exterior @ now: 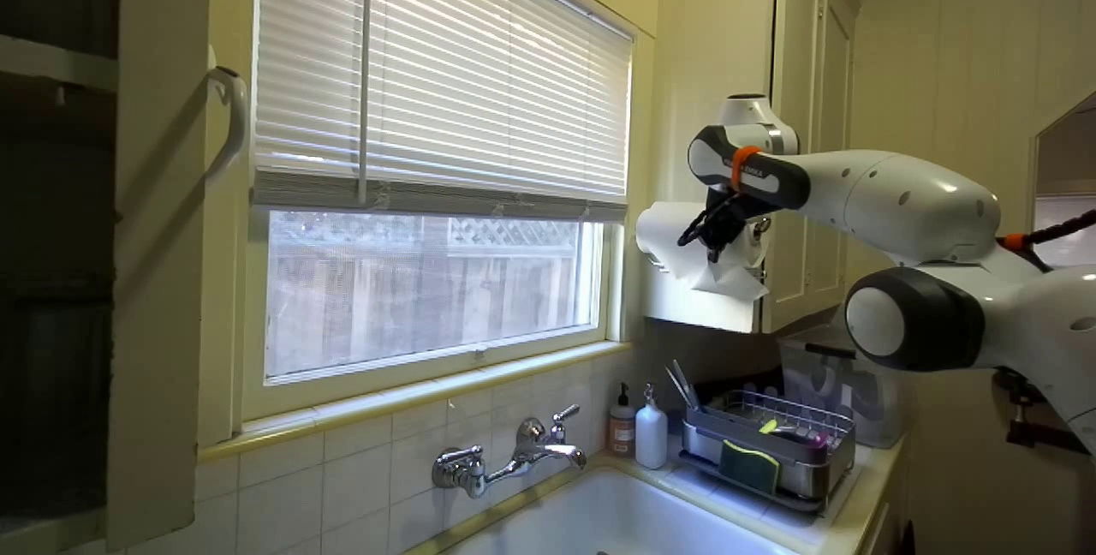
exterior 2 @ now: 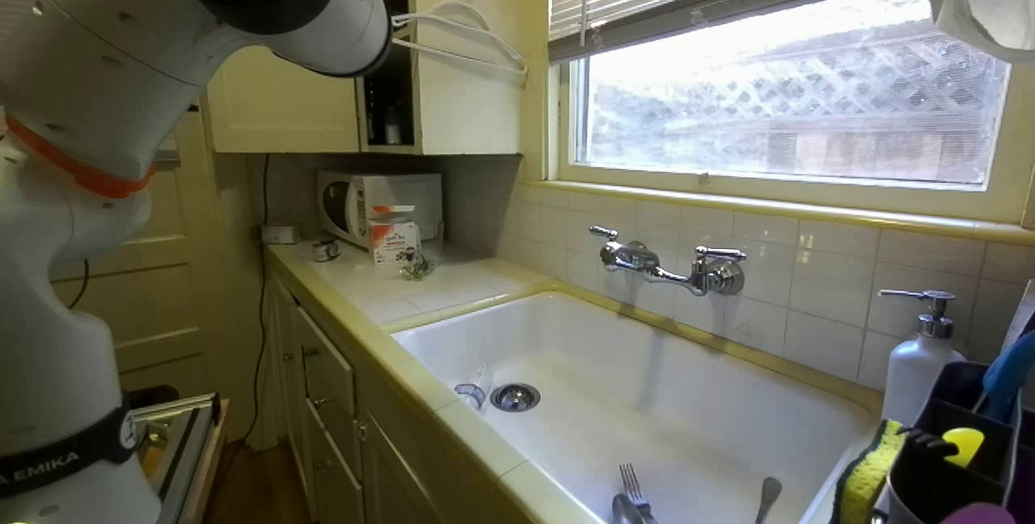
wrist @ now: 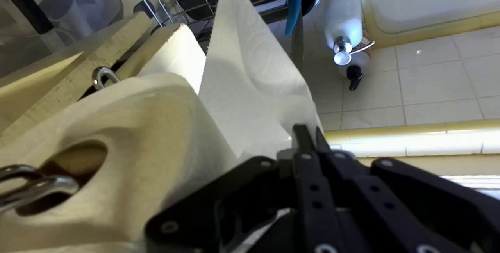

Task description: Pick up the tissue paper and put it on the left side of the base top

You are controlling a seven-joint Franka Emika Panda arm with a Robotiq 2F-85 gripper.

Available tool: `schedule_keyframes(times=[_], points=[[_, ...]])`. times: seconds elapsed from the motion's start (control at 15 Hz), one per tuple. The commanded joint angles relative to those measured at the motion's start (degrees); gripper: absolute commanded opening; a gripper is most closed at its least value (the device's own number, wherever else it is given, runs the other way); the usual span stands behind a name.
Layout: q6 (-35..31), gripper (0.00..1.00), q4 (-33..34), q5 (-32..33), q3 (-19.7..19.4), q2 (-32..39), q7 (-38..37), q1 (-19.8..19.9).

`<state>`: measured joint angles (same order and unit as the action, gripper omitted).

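Tool [wrist: 311, 131] pointing down, pinching tissue paper [wrist: 254, 77], forearm [exterior: 912, 204] roughly level

Tissue paper [wrist: 252, 75]: soft-looking paper, matt, rippled
Claw [wrist: 311, 132]: mostly matt, with a few metallic glints
Robot arm [exterior: 916, 199]: smooth, glossy casing, plastic by the look of it
Faucet [exterior 2: 673, 276]: polished metal, catching the light
Sink [exterior 2: 711, 378]: smooth, glossy
Tabletop [exterior 2: 461, 283]: smooth tile with a sheen
Sponge [exterior 2: 869, 471]: rough, porous, matt

"EMIKA" in white, black band [exterior 2: 77, 451] around robot arm [exterior 2: 73, 253]
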<state>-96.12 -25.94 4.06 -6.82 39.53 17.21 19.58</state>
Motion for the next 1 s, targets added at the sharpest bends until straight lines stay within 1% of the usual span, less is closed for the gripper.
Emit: schedule_keyframes(times=[0.0,0.4,0.53,0.6,0.93], points=[[-1.1,0.01,-0.6,-0.2,1.2,-0.4,5.8,0.3],[-2.4,0.01,-0.3,2.5,0.4,-0.2,11.2,-2.4],[-2.6,0.0,-0.5,2.9,0.4,-0.4,11.1,-3.1],[-2.2,0.01,-0.8,2.0,0.8,-0.6,10.0,-2.5],[-2.3,0.0,-0.9,2.1,0.7,-0.6,10.1,-2.9]])
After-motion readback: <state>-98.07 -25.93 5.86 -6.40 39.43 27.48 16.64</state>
